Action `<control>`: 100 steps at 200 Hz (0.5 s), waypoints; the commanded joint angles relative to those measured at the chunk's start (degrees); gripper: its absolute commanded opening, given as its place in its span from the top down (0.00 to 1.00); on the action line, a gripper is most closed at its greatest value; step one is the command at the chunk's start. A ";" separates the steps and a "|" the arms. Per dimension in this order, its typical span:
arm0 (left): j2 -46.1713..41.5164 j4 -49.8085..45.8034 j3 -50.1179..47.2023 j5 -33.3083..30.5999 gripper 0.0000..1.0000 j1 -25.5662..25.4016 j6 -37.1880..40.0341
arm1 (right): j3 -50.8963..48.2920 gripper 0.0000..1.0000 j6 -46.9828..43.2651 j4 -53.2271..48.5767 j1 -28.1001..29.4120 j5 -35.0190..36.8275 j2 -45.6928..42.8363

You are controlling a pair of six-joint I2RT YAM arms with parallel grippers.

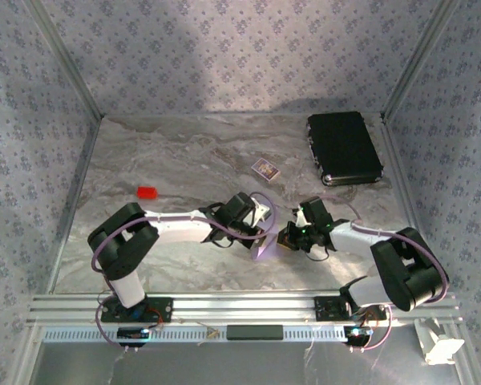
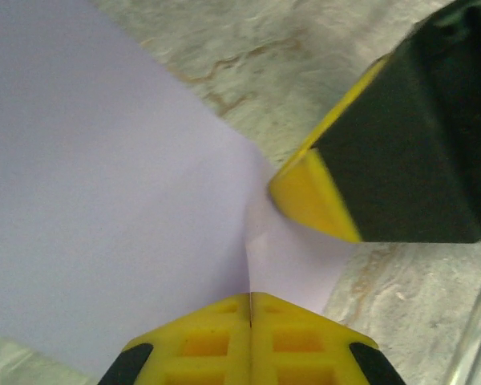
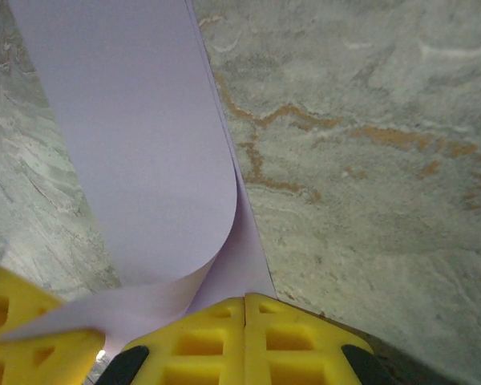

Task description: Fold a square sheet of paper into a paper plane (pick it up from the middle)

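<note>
— How many sheets are there?

— One. The square sheet of paper (image 1: 264, 243), pale lilac, sits over the table (image 1: 184, 152) between the two arms. It is bent over on itself in a soft curl and not pressed flat.

— And the claws?

— Two, both clenched on that sheet. The left gripper (image 2: 250, 298) has its yellow fingers pressed flat together, with the paper's edge nipped in the seam. The right gripper (image 3: 246, 298) pinches the sheet the same way. In the left wrist view, one finger (image 2: 309, 192) of the right gripper shows at 2 o'clock of the fold, just beside the paper.

— Anything else on the table?

— Three things, one of each. A small patterned card (image 1: 265, 168) lies at 12 o'clock from the sheet. A red block (image 1: 147, 192) is at 10 o'clock and a black case (image 1: 344, 148) at 1 o'clock. All three are well apart from the paper.
</note>
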 commanded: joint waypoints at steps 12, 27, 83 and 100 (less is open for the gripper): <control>0.10 2.73 -1.62 -1.24 0.95 1.75 -1.03 | 0.87 1.00 -1.83 -3.55 -0.15 2.31 0.99; 0.51 2.74 -1.69 -1.73 0.95 1.97 -1.19 | 0.95 1.00 -1.91 -3.58 -0.16 2.15 0.99; 1.43 2.57 -2.40 -2.98 0.95 2.29 -1.34 | 1.31 1.00 -2.10 -3.45 -0.08 1.97 0.60; 1.82 2.63 -2.70 -2.87 0.95 2.29 -1.70 | 1.57 0.99 -1.96 -3.03 -0.21 1.64 0.21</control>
